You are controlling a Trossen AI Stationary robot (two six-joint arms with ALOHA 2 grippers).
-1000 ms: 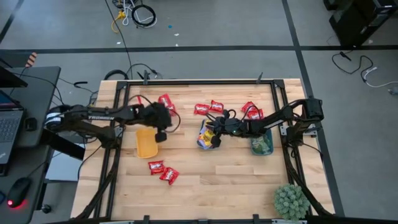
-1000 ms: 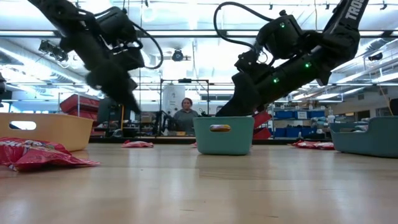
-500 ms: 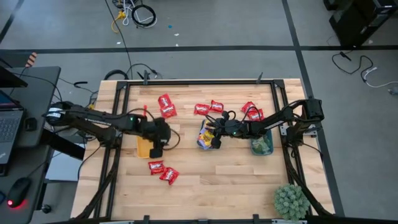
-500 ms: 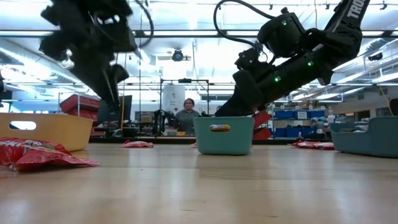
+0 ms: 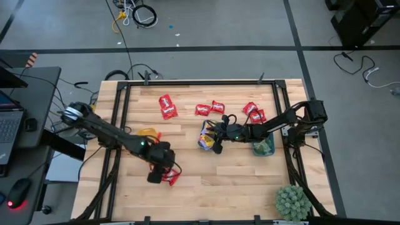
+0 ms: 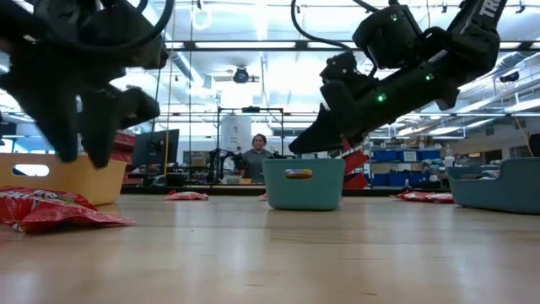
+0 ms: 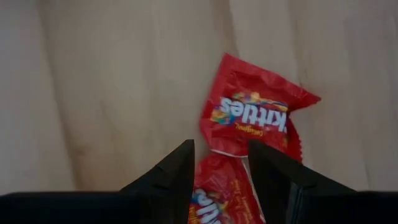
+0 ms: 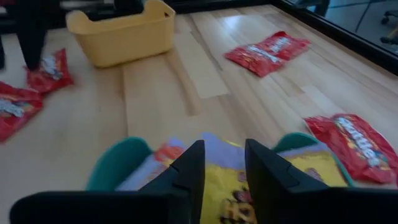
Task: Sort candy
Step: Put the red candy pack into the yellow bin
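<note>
Two red packets (image 7: 252, 118) overlapped near the table's (image 5: 250, 181) front edge, left of middle, right under the left gripper (image 7: 221, 149). Stood over them with fingers partly open and empty, straddling the seam where one packet covered the other. Could have pinched both at once from there, or caught only a glossy corner and let it slide out on the lift. Could also have dragged the lower packet sideways. Six more red packets (image 5: 167, 106) strewn along the far edge, untouched. Right gripper (image 8: 224, 146) poised just above the yellow packets (image 8: 230, 186) in the teal tray (image 8: 118, 155) at mid-table, fingers narrowly parted, gripping nothing. Risked snagging a wrapper and pulling it out over the rim. Yellow tray (image 8: 121, 31) close beside the left arm, so open to a knock.
</note>
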